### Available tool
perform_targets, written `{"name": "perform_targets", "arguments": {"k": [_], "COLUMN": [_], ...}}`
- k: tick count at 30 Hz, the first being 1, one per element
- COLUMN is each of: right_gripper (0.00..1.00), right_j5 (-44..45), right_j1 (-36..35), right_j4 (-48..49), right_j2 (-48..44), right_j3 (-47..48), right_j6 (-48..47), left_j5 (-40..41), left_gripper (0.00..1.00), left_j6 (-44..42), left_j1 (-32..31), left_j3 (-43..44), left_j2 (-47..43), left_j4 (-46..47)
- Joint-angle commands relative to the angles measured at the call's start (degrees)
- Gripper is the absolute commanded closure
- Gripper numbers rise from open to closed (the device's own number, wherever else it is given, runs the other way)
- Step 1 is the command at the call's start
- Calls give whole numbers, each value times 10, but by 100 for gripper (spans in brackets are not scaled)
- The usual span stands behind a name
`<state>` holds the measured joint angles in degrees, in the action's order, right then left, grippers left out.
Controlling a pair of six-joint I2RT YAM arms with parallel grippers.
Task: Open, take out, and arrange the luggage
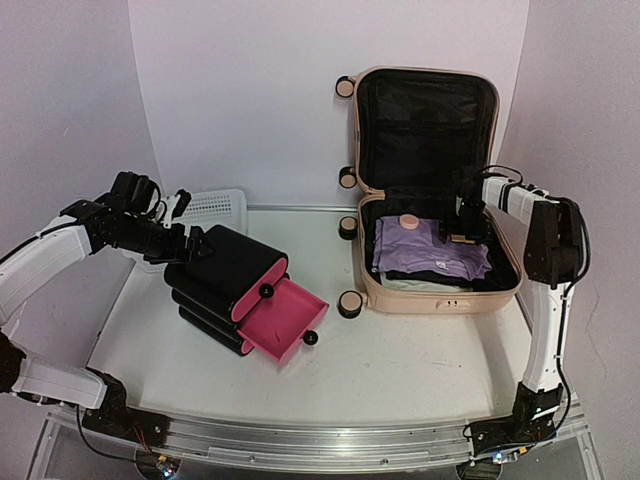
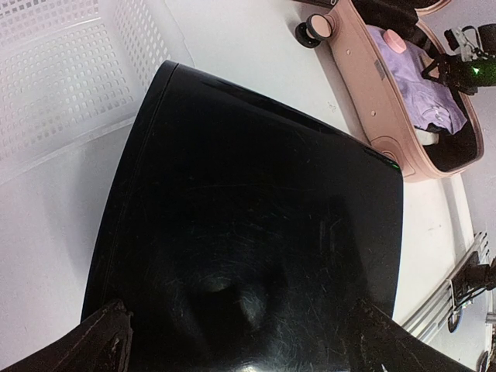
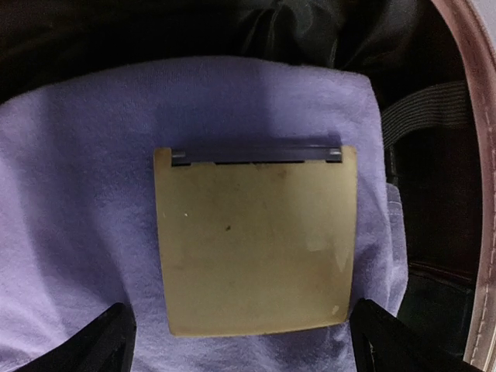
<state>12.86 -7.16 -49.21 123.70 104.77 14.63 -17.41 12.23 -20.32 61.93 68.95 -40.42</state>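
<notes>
Nearest me, in the lower left of the top view, the black drawer box (image 1: 222, 262) lies tilted, one pink drawer (image 1: 287, 318) pulled out toward the near edge. The left gripper (image 1: 188, 243) is up against its black back. Its jaws stand wide apart with nothing between them, though I cannot tell whether they touch the box.

Right of centre sits the luggage (image 1: 440, 298), already open: the lower shell lies flat on the table and the lid (image 1: 425, 120) stands upright behind it against the back wall. Its wheels (image 1: 349, 304) all sit on the left side, so I judge its long axis to run left to right across the frame. The wheel end points left, the hinge lies far and the opening faces up.

Inside, a purple cloth (image 1: 425, 252) is folded with a small round pink thing (image 1: 408, 221) at its far edge. The right gripper (image 1: 466, 222) hangs over the cloth's right part, spread fully and gripping nothing. Its wrist view shows a flat beige square case (image 3: 256, 240) lying on the cloth between the fingers (image 3: 105, 341).

So the taking-out looks to be in hand. The next move seems to call for a straight descent with the fingers straddling the thin case, catching its edges without pinching cloth.

Farthest, in the upper left, a white mesh basket (image 1: 215, 207) waits.
</notes>
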Motion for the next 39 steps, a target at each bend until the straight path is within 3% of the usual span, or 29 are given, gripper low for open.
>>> {"name": "perform_targets", "arguments": {"k": [1, 8, 18, 25, 29, 33, 36, 39], "right_gripper": [2, 8, 28, 37, 41, 46, 47, 45], "right_j5": [26, 48, 26, -28, -103, -235, -362, -543], "right_j1": [-2, -1, 7, 7, 7, 6, -3, -23], "right_j4": [-25, -26, -26, -26, -16, 30, 119, 230], "right_j2": [17, 36, 50, 10, -58, -136, -199, -248], "right_j3": [61, 81, 96, 87, 47, -32, -132, -223], "right_j6": [-18, -28, -23, -11, -21, -16, 7, 41], "left_j5": [-11, -9, -7, -6, -6, -6, -5, -6], "left_gripper": [3, 3, 3, 3, 2, 2, 2, 2], "left_j6": [13, 10, 5, 4, 3, 3, 3, 3], "left_j1": [-2, -2, -2, -2, -2, -2, -2, -2], "left_j3": [-7, -7, -4, -2, 0, 2, 4, 6], "left_j2": [13, 19, 26, 30, 31, 35, 39, 40], "left_j4": [-79, -79, -79, -79, -78, -79, -79, -79]}}
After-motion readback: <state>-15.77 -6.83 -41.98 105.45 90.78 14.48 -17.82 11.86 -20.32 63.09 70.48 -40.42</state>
